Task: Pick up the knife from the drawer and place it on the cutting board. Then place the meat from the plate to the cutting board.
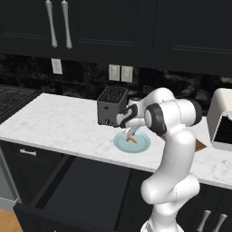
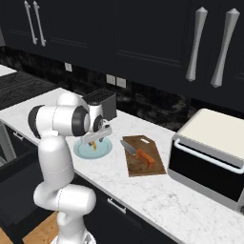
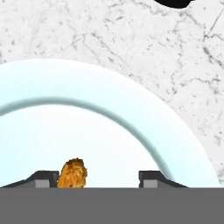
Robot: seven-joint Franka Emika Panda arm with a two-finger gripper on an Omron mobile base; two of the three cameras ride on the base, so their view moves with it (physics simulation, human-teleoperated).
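Orange-brown meat [image 3: 72,173] lies on the pale blue-green plate [image 3: 131,109], near the front edge of the marble counter [image 1: 59,122], just before the black toaster [image 1: 111,106]. The gripper [image 3: 99,176] is low over the plate, its jaws apart on both sides of the meat, which sits close to one fingertip; nothing is grasped yet. The knife [image 2: 139,153] already rests on the cutting board [image 2: 147,164], so the second step is in hand. The drawer [image 1: 72,195] stands open. Next, I think, the jaws must close on the meat, then lift it to the board.
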